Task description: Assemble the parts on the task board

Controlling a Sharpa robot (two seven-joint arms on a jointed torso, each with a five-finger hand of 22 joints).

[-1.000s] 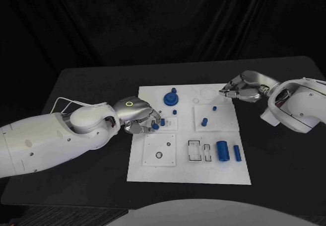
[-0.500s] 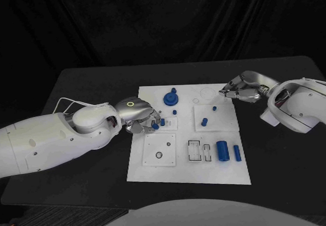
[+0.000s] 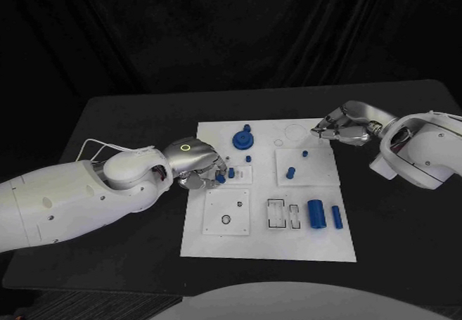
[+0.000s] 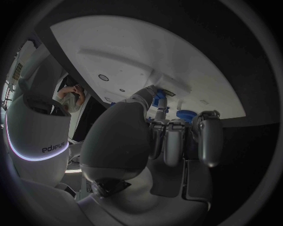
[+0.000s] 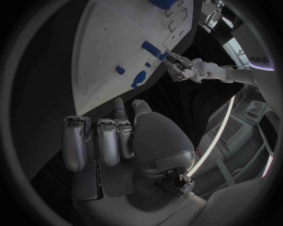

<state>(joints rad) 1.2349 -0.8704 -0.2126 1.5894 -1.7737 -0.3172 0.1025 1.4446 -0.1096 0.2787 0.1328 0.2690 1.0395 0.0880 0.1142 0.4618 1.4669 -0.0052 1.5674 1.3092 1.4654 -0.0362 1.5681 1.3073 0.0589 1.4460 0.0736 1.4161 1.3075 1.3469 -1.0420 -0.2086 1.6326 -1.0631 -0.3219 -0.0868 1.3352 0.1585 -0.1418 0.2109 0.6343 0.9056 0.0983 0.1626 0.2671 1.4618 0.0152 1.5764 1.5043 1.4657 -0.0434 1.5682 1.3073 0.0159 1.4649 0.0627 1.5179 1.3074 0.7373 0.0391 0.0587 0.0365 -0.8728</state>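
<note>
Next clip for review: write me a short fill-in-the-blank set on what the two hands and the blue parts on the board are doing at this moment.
1. The left hand pinches a small ____ peg at the task board.
2. The right hand hovers at the board's far right corner, holding ____.
3. The large blue cylinder lies on the board's ____ side, on the near half.
4. The blue gear sits near the board's ____ edge.

Missing words: blue; nothing; right; far

Overhead head view; two wrist close-ups
</note>
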